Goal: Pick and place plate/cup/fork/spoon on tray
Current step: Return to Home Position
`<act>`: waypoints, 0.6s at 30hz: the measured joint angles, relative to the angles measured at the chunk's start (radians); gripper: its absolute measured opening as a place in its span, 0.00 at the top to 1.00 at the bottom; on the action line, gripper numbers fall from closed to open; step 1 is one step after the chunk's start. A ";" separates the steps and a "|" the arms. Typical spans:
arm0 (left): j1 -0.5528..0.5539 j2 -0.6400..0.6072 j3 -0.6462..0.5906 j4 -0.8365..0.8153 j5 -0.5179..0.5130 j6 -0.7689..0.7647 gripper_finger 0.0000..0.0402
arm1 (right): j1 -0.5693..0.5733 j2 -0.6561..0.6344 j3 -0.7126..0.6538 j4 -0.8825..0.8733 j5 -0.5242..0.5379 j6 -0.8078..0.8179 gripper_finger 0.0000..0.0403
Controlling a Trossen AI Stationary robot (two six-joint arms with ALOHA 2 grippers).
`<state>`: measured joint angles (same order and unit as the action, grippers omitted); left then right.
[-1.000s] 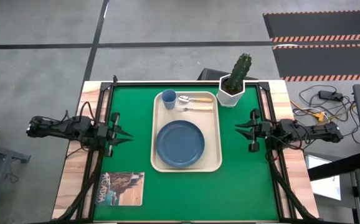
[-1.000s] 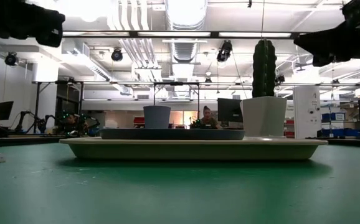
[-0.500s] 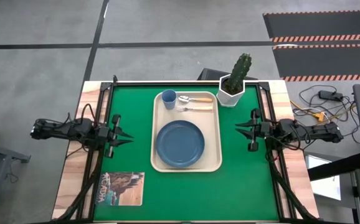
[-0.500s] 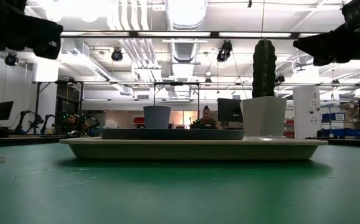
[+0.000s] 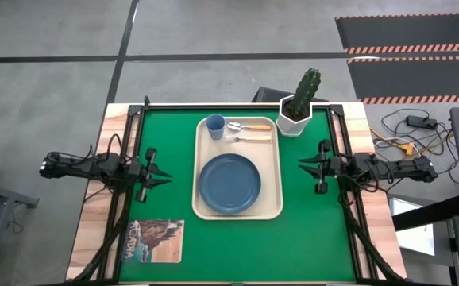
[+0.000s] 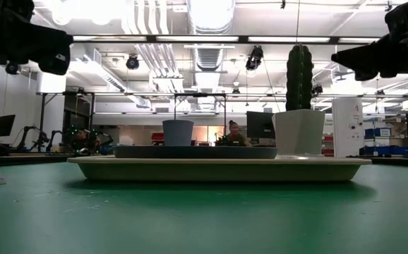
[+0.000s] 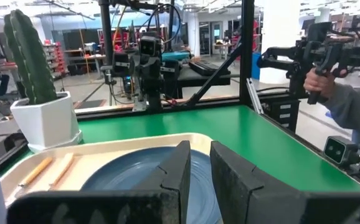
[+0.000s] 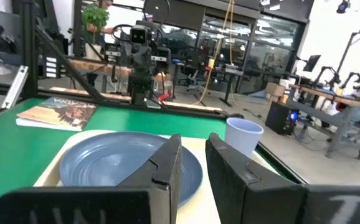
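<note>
The cream tray (image 5: 273,202) lies at the table's middle. On it rest the dark blue plate (image 5: 229,183) at its near half, and the blue cup (image 5: 215,125) upright at its far left corner. Beside the cup lie the spoon (image 5: 249,126) and the fork (image 5: 245,138), side by side. My left gripper (image 5: 166,176) hovers left of the tray and my right gripper (image 5: 301,165) right of it. Both point at the tray and are empty, with only a narrow gap between the fingers (image 7: 200,165) (image 8: 194,158).
A white hexagonal pot with a cactus (image 5: 297,117) stands on the table just beyond the tray's far right corner. A picture-covered booklet (image 5: 154,240) lies at the near left. A person's hand (image 7: 326,81) shows beyond the table's near side.
My left gripper has sunk a little. The things on the tray have kept still.
</note>
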<state>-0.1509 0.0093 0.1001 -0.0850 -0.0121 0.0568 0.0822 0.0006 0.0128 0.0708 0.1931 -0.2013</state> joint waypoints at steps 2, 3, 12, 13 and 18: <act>0.000 0.000 -0.012 0.005 0.000 -0.013 0.89 | 0.000 0.000 0.000 -0.022 0.016 0.025 0.84; 0.000 -0.002 -0.019 0.005 0.000 -0.023 0.89 | 0.000 0.001 0.000 -0.025 0.017 0.032 0.84; 0.000 -0.001 -0.080 0.073 -0.004 -0.049 0.89 | -0.001 0.034 0.000 -0.028 0.035 0.060 0.84; 0.000 -0.001 -0.081 0.076 -0.005 -0.057 0.89 | -0.001 0.041 0.000 -0.028 0.036 0.060 0.84; 0.000 0.002 -0.090 0.096 -0.006 -0.114 0.89 | -0.001 0.068 0.000 -0.029 0.043 0.054 0.84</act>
<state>-0.1509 0.0113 0.0096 0.0110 -0.0181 -0.0571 0.0814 0.0681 0.0124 0.0422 0.2359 -0.1471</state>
